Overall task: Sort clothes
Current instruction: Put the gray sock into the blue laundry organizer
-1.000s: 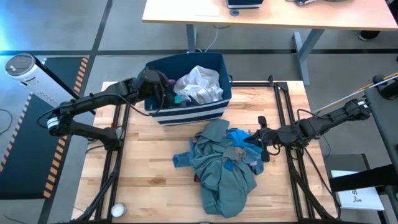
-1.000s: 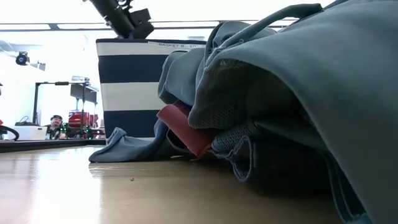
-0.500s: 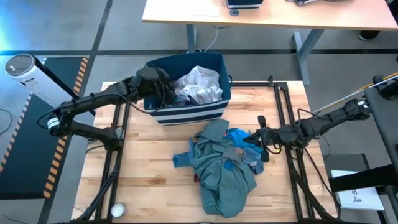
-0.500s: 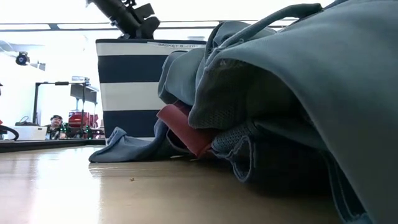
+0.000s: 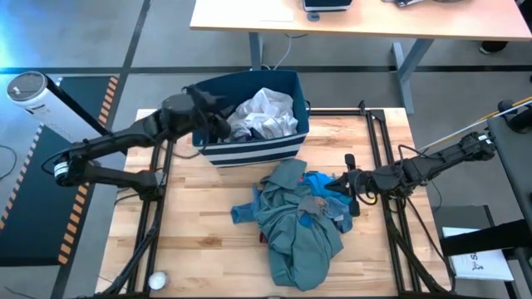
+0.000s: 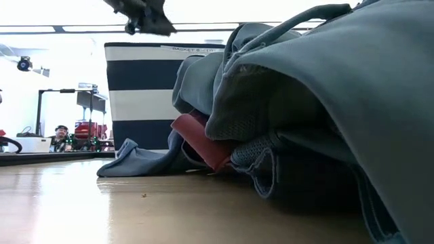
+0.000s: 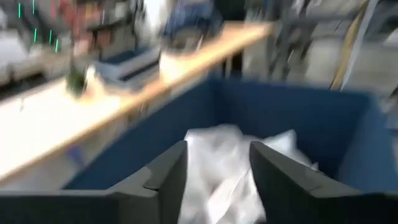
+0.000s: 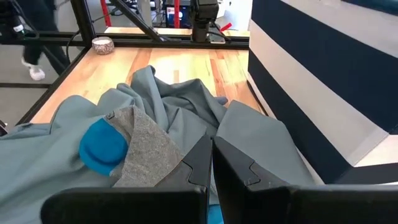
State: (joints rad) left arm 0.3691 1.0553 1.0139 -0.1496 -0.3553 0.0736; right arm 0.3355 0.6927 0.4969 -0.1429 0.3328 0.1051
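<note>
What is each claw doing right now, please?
Left claw: open, empty, over the navy striped bin above the white garment.
Right claw: shut, empty, at the edge of the clothes pile.

A large teal-green garment (image 6: 325, 88) is being seen heaped close to the camera on the wooden bench (image 6: 102, 210), filling the right of the picture. A red piece (image 6: 200, 139) is being pressed beneath its folds, and a dark mesh-textured piece (image 6: 271, 163) is lying under it against the bench. A blue-grey piece (image 6: 135, 159) is being spread flat toward the navy bin with white stripes (image 6: 139, 91), which is standing upright behind the pile. A dark hand (image 6: 146, 17) is being held above the bin's rim, blurred. A person (image 6: 62, 137) is being glimpsed far off in the room
</note>
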